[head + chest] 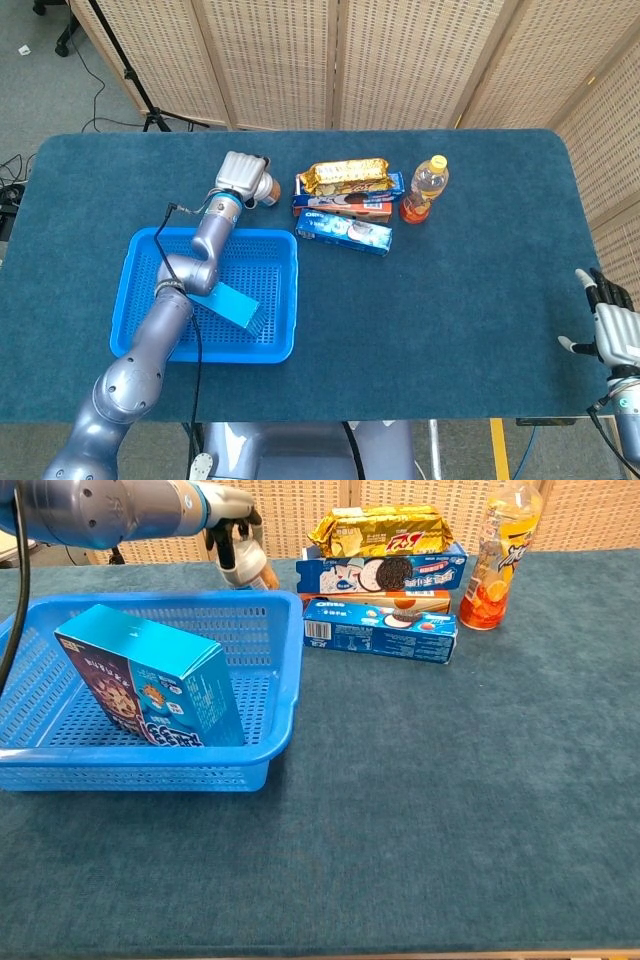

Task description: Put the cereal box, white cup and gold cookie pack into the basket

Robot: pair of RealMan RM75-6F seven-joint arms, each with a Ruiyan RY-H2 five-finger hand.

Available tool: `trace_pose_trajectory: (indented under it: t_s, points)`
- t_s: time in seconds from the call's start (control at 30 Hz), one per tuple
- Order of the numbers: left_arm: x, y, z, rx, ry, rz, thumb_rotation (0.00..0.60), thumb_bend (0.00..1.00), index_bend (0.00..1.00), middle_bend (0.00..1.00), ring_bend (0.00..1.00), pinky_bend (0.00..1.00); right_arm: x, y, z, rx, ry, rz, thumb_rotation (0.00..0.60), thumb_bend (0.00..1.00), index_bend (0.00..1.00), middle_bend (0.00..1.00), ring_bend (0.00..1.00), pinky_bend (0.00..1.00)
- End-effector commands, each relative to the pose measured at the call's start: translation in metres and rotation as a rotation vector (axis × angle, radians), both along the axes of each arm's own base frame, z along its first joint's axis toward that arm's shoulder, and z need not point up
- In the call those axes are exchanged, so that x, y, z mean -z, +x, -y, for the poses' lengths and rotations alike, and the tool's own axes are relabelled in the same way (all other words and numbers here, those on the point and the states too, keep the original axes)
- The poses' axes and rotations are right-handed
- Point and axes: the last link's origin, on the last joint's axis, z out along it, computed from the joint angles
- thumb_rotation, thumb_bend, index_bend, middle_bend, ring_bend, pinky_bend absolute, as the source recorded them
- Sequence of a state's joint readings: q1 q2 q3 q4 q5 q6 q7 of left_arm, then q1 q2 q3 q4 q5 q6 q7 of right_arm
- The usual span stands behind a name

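Cup is sitting just behind the basket rim; we are gripping it with our left hand, basket lying directly nearward; right hand is idling open, far off

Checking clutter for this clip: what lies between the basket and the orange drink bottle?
In the head view, the stacked cookie boxes, with the gold cookie pack on top, lie between the basket and the orange drink bottle.

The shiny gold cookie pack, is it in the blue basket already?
No, the gold cookie pack lies on top of the stacked cookie boxes on the table, to the right of the blue basket.
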State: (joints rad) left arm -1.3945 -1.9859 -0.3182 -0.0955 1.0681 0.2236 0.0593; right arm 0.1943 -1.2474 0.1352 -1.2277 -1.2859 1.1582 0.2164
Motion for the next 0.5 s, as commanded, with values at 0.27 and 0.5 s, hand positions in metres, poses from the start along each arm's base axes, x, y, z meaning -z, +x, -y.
trace_pose_trajectory:
  t_s: [0.27,0.5]
  points:
    - [-0.036,0.002,-0.012,0.044,0.039,0.046,0.600,0.41,0.81,0.43,0.40,0.42,0.000,0.011,-0.003,-0.039,0.002,0.000,0.600,0.16,0.00,0.00,0.00,0.05]
    - [-0.065,0.007,-0.007,0.129,0.029,0.104,0.600,0.41,0.81,0.43,0.40,0.42,0.001,0.020,-0.006,-0.074,0.006,0.000,0.600,0.16,0.00,0.00,0.00,0.04]
